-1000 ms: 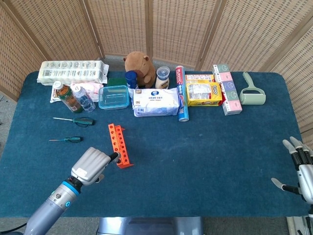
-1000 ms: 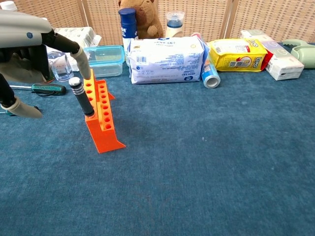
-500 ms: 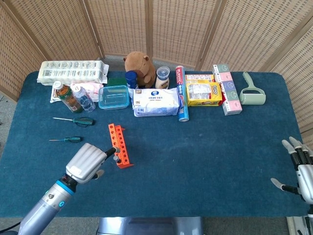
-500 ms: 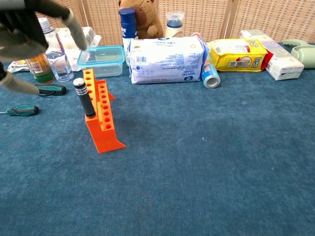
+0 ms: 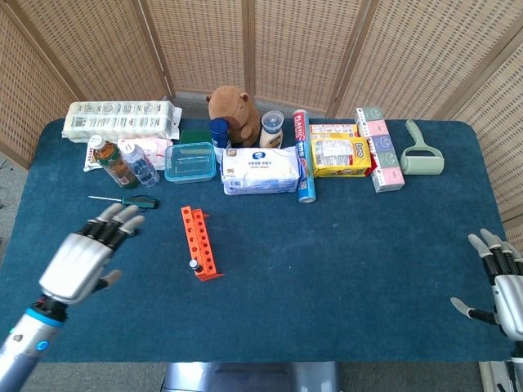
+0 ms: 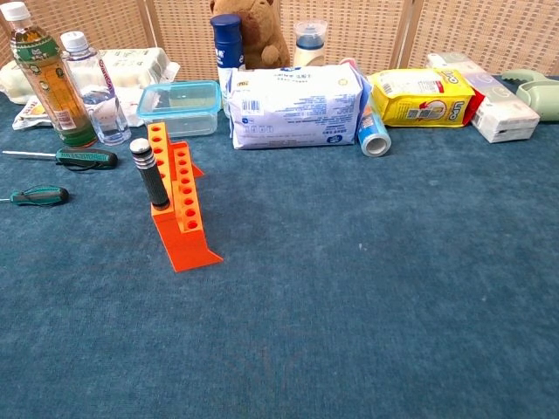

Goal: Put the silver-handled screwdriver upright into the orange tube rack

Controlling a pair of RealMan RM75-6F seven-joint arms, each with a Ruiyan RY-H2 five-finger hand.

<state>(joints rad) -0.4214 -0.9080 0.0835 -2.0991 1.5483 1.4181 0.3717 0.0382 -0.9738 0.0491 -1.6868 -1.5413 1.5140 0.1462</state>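
The orange tube rack (image 5: 200, 242) (image 6: 178, 203) lies lengthwise on the blue table. The screwdriver with the silver-capped dark handle (image 6: 148, 172) (image 5: 194, 265) stands upright in a hole near the rack's near end. My left hand (image 5: 84, 254) hovers left of the rack, fingers spread, holding nothing; the chest view does not show it. My right hand (image 5: 499, 282) hovers open at the table's right edge, far from the rack.
Two green-handled screwdrivers (image 6: 63, 158) (image 6: 35, 196) lie left of the rack. Bottles (image 6: 48, 77), a clear box (image 6: 181, 106), wipes pack (image 6: 295, 106), plush toy (image 5: 232, 110), snack packs (image 5: 339, 153) and a lint roller (image 5: 421, 155) line the back.
My left hand let go of the screwdriver, opened and pulled back to the left, out of the chest view. The screwdriver stays standing in the rack.
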